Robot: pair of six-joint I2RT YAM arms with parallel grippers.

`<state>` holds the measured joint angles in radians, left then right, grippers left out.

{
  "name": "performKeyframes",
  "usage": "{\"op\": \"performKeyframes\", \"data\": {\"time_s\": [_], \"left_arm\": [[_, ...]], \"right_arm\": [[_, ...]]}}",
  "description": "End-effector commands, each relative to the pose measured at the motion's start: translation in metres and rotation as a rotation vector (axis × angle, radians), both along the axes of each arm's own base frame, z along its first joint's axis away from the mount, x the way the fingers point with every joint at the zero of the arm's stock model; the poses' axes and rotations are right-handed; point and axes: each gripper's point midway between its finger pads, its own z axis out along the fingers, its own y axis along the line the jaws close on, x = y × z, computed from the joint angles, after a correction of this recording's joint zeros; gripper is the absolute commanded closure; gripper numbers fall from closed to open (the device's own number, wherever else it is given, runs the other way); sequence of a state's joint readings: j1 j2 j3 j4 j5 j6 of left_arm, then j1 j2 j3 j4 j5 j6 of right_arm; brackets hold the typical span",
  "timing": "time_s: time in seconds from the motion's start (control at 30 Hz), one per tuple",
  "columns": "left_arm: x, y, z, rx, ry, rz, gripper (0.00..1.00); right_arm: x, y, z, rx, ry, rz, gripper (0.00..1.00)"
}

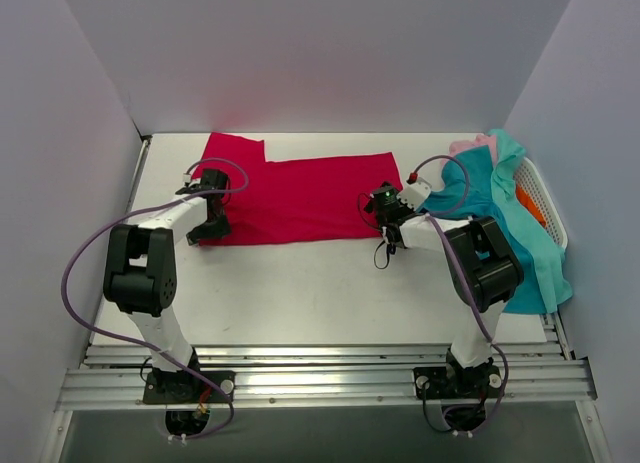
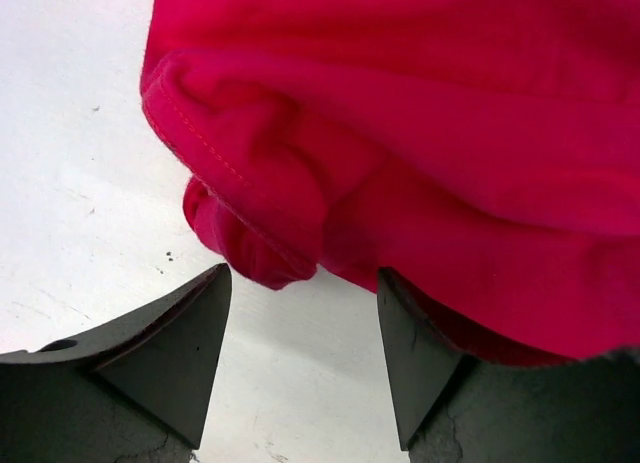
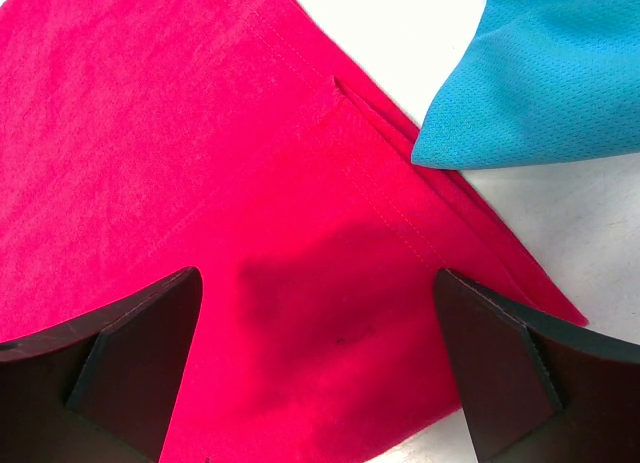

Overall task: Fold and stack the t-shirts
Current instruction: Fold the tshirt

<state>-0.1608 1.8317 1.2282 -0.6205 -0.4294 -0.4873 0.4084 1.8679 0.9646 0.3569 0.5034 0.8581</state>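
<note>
The crimson red t-shirt point(image 1: 300, 198) lies spread flat across the back middle of the table. My left gripper point(image 1: 213, 223) is open at the shirt's near left corner; in the left wrist view a bunched hem point(image 2: 250, 213) sits just beyond the gap between the fingers point(image 2: 175, 353). My right gripper point(image 1: 385, 228) is open over the shirt's near right corner, with flat red cloth point(image 3: 300, 283) between its fingers point(image 3: 500, 373). Teal t-shirts point(image 1: 510, 213) and a pale pink one point(image 1: 470, 143) are heaped over the basket at the right. A teal edge point(image 3: 540, 73) shows in the right wrist view.
A white slotted plastic basket point(image 1: 545, 208) stands at the right wall, with something orange point(image 1: 530, 203) inside. Purple cables point(image 1: 100, 243) loop off both arms. White walls close in the table on three sides.
</note>
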Motion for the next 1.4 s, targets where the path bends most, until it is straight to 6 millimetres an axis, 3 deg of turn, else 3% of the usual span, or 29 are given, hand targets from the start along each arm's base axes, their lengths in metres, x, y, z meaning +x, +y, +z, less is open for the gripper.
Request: {"op": "performKeyframes", "data": {"time_s": [0.0, 0.23, 0.53, 0.63, 0.67, 0.7, 0.77, 0.9, 1.13, 1.2, 1.27, 1.3, 1.37], "left_arm": [[0.018, 0.005, 0.019, 0.02, -0.078, 0.021, 0.32], [0.02, 0.015, 0.032, 0.048, -0.118, 0.043, 0.35], [0.024, 0.031, 0.029, 0.037, -0.125, 0.083, 0.46], [0.023, 0.035, 0.024, 0.027, -0.12, 0.093, 0.65], [0.024, 0.036, 0.024, 0.025, -0.121, 0.094, 0.81], [0.023, 0.038, 0.024, 0.025, -0.119, 0.1, 0.89], [0.023, 0.04, 0.025, 0.027, -0.115, 0.099, 0.97], [0.022, 0.05, 0.035, 0.062, -0.119, 0.101, 0.98], [0.018, 0.085, 0.061, 0.188, -0.088, 0.104, 0.98], [0.014, 0.09, 0.057, 0.198, -0.064, 0.106, 0.98], [0.004, 0.107, 0.051, 0.206, -0.029, 0.162, 0.96], [0.001, 0.113, 0.05, 0.22, -0.017, 0.185, 0.9], [-0.009, 0.123, 0.041, 0.215, 0.026, 0.233, 0.5]], "right_arm": [[-0.02, -0.003, -0.017, -0.026, 0.084, 0.012, 0.04], [-0.02, -0.002, -0.022, -0.028, 0.091, 0.016, 0.04], [-0.018, -0.001, -0.026, -0.03, 0.097, 0.02, 0.04], [-0.018, -0.001, -0.028, -0.03, 0.102, 0.02, 0.04], [-0.018, 0.0, -0.029, -0.03, 0.105, 0.021, 0.04], [-0.018, 0.0, -0.029, -0.031, 0.104, 0.022, 0.04], [-0.019, -0.001, -0.032, -0.034, 0.111, 0.022, 0.04], [-0.018, 0.0, -0.034, -0.034, 0.112, 0.024, 0.04], [-0.015, 0.002, -0.04, -0.039, 0.128, 0.029, 0.04], [-0.014, 0.002, -0.041, -0.041, 0.134, 0.029, 0.04], [-0.014, 0.003, -0.045, -0.047, 0.144, 0.029, 0.04], [-0.013, 0.003, -0.046, -0.047, 0.145, 0.029, 0.04], [-0.014, 0.003, -0.047, -0.05, 0.152, 0.029, 0.04]]}}
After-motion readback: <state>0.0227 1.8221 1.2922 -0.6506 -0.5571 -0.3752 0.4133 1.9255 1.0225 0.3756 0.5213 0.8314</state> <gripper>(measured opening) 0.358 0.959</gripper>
